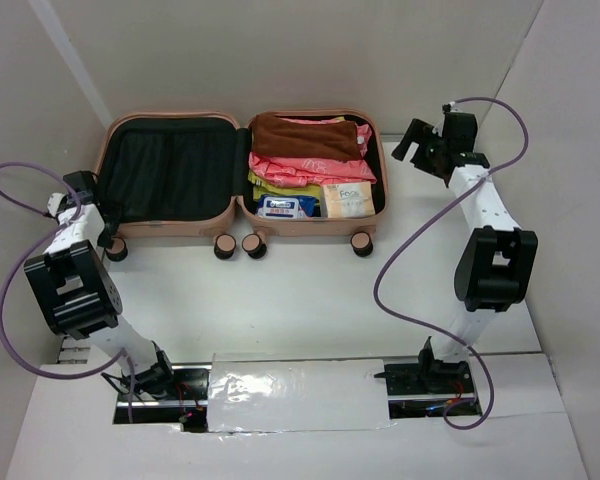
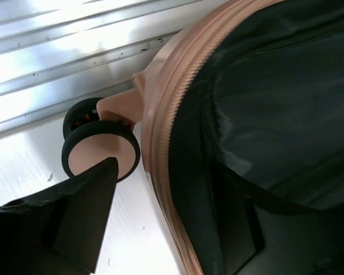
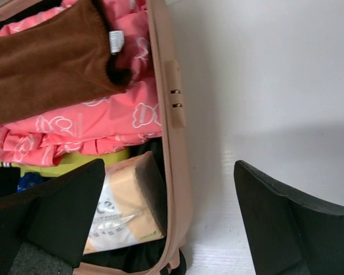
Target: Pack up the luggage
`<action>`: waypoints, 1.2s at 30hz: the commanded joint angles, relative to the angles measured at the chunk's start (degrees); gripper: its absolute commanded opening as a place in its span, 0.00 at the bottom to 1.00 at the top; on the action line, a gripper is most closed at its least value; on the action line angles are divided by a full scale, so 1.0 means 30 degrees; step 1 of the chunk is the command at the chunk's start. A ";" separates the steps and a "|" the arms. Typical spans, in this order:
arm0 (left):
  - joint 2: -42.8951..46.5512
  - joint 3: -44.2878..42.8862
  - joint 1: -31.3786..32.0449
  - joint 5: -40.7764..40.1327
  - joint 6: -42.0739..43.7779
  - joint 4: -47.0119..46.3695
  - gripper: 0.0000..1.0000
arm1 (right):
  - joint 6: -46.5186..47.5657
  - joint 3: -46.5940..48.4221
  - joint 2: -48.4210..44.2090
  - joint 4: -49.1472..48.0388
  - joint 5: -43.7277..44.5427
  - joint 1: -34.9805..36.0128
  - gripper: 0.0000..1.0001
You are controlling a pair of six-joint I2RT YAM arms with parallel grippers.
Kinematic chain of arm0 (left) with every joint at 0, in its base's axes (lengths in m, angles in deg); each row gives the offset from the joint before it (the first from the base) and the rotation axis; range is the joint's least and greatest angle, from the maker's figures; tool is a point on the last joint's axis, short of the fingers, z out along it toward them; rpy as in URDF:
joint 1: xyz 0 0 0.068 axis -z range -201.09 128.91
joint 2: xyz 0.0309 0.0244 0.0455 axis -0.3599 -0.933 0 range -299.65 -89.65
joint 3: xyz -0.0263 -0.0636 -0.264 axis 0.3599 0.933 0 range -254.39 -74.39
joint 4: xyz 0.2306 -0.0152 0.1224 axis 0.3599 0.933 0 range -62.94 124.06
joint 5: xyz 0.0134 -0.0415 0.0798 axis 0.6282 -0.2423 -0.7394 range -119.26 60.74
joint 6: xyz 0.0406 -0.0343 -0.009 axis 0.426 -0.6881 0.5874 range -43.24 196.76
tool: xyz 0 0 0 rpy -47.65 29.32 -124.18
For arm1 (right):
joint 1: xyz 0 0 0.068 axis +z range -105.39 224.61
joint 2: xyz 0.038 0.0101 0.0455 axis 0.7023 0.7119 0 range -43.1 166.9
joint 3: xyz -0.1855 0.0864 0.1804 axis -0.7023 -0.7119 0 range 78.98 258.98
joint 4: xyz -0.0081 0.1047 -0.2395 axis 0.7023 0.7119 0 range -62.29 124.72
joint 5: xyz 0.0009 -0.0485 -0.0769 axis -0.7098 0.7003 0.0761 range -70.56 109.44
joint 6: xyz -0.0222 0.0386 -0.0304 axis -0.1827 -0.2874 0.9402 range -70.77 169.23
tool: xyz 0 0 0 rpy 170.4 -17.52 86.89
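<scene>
Hovering rt tool [image 3: 171, 166] apart over luggage [image 1: 176, 226] edge, lt tool [image 2: 169, 167] apart by wheel [image 2: 100, 153].

Peach-pink luggage [image 1: 238, 215], lying open flat, right half packed, seemingly full

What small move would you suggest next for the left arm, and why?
Probably slide the left fingers under the rim of the peach-pink hard-shell suitcase to fold its empty black-lined half over: the other half already holds folded clothes, and those fingers sit beside that rim.
</scene>
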 commanded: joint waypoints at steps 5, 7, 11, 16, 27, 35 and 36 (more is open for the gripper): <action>-0.0564 -0.0174 0.1384 -0.2519 -0.1970 -0.0755 0.45 | -0.0498 0.1379 0.0701 -0.0206 0.0817 -0.0430 1.00; -0.0566 -0.0348 0.2174 -0.3977 -0.2410 -0.0320 0.15 | -0.0498 0.1381 0.1050 -0.0030 0.0817 -0.0430 1.00; 0.1011 -0.0350 0.3755 -0.7663 -0.4079 0.0620 0.00 | -0.0498 0.1149 0.1228 0.0411 0.1078 -0.0430 1.00; 0.3708 -0.0464 0.5862 -1.0869 -0.2943 -0.0462 0.00 | -0.1551 -0.0845 0.0847 -0.0321 0.1579 -0.0605 1.00; 0.5176 -0.6291 1.2365 -1.5819 0.6219 -0.6166 0.00 | -0.3542 -0.3509 -0.3016 0.0292 0.3717 -0.1367 1.00; 0.3773 -0.8052 2.1263 -1.9044 1.3404 -1.2325 0.00 | -0.5681 -0.7903 -0.7991 0.0761 0.5296 -0.2214 1.00; 0.2958 -0.8432 2.2061 -1.9481 1.3785 -1.2328 0.00 | -0.5683 -0.8109 -0.8406 0.0937 0.5706 -0.2217 1.00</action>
